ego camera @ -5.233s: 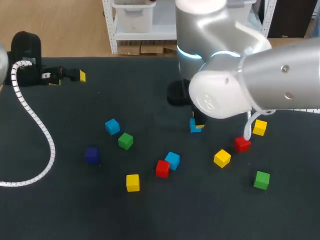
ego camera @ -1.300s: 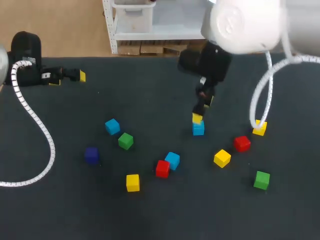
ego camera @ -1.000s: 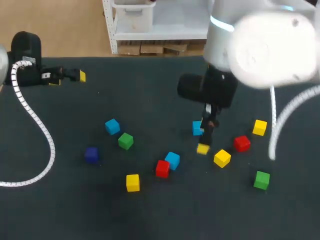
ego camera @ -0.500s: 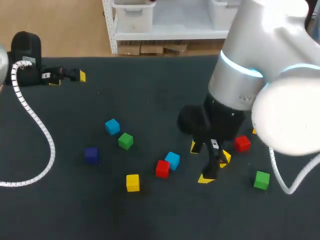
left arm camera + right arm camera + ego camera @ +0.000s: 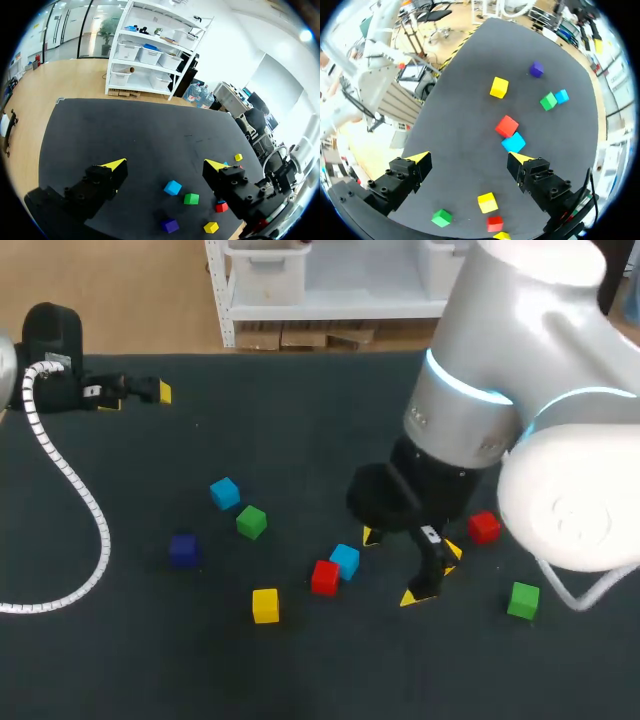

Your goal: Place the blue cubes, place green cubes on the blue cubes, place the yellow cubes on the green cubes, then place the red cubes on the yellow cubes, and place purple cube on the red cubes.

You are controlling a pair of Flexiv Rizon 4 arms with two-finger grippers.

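Note:
My right gripper (image 5: 394, 567) hangs open and empty over the table, just right of a light blue cube (image 5: 345, 560) that touches a red cube (image 5: 324, 577). A yellow cube (image 5: 451, 551) peeks out behind its fingers. In the right wrist view the gripper (image 5: 470, 158) has the blue cube (image 5: 513, 142) and the red cube (image 5: 507, 126) ahead of it. A second blue cube (image 5: 224, 492) lies beside a green cube (image 5: 251, 522), with the purple cube (image 5: 183, 549) to their left. My left gripper (image 5: 137, 398) stays open at the far left; in its own view (image 5: 165, 165) nothing is between its fingers.
Another yellow cube (image 5: 265, 605) lies toward the front, a red cube (image 5: 484, 527) and a green cube (image 5: 522, 600) at the right. My right arm (image 5: 500, 390) covers the table's back right. A white cable (image 5: 75, 480) loops over the left side.
My right arm has swung from the back middle toward the front and risen, its gripper now beside the blue and red pair. It hides the blue cube set down earlier. The left arm is still.

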